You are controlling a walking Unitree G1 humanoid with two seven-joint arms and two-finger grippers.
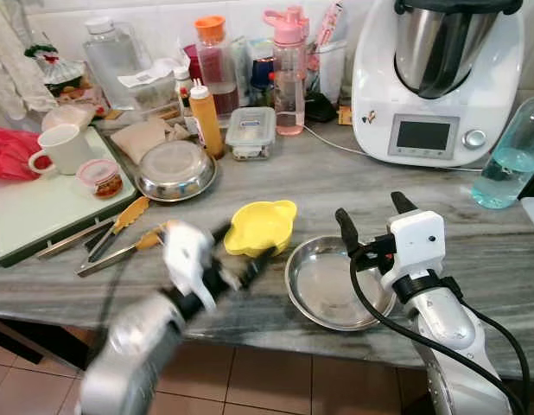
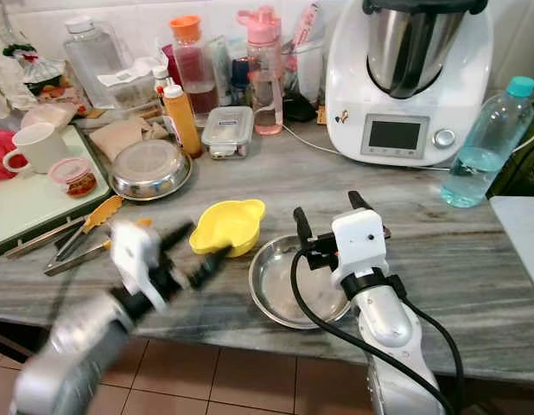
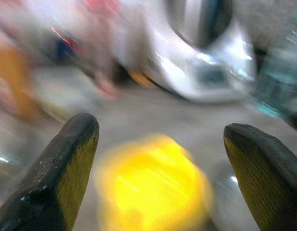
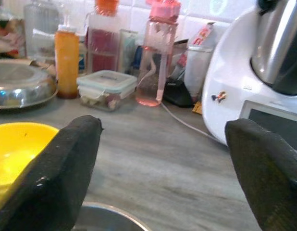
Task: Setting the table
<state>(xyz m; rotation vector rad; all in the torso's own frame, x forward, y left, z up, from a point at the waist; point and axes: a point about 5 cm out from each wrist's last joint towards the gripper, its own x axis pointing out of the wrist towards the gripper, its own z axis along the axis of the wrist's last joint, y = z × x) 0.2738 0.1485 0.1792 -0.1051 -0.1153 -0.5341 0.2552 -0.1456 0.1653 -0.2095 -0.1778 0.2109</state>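
Both claws gape wide holding nothing: left claw (image 1: pixel 241 251) by the yellow bowl (image 1: pixel 260 226), right claw (image 1: pixel 371 213) over the steel bowl (image 1: pixel 323 290).

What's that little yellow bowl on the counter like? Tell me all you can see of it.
The yellow bowl is small, looks like plastic, and has two little ear-shaped handles on its rim. It stands upright and looks empty on the grey marbled counter, close beside a shallow steel bowl; whether they touch is unclear. The blurred left gripper is right at its near side, fingers apart, not yet holding it.
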